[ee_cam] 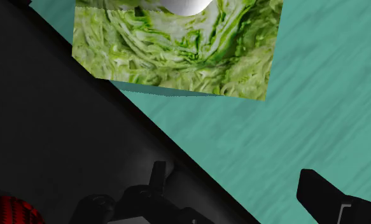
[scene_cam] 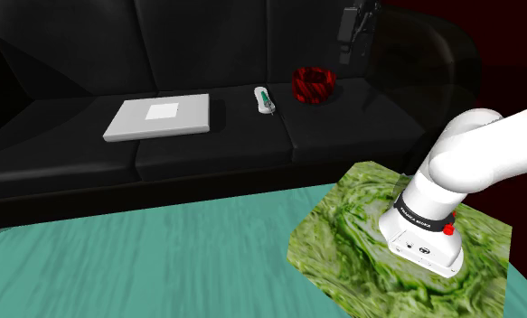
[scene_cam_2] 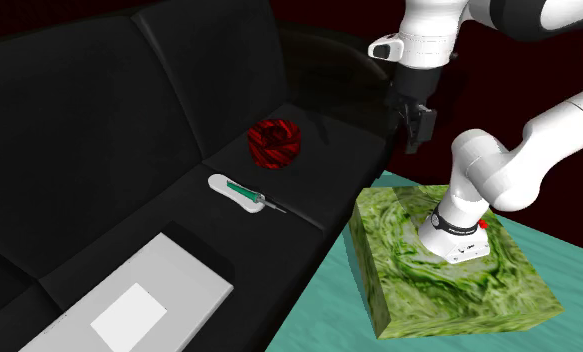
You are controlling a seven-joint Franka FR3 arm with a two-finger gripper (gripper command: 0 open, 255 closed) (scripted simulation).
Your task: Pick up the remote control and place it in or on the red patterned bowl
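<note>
The remote control [scene_cam: 264, 99] [scene_cam_2: 241, 193] is a small white bar with a green strip, lying on the black sofa's seat cushion. The red patterned bowl [scene_cam: 312, 84] [scene_cam_2: 275, 142] stands a short way beside it on the same seat, and its rim shows in the wrist view [ee_cam: 9, 210]. My black gripper [scene_cam: 345, 52] [scene_cam_2: 419, 138] [ee_cam: 241, 191] hangs in the air above the sofa's arm end, past the bowl from the remote. Its fingers [ee_cam: 324, 194] stand apart and open, with nothing between them.
A flat white-grey slab [scene_cam: 159, 117] [scene_cam_2: 144, 300] lies on the sofa seat beyond the remote. The green mottled stand [scene_cam: 379, 208] [scene_cam_2: 409, 290] [ee_cam: 177, 57] sits on a teal floor [scene_cam: 144, 262] close to the sofa's front edge. The sofa back [scene_cam: 207, 45] rises behind the objects.
</note>
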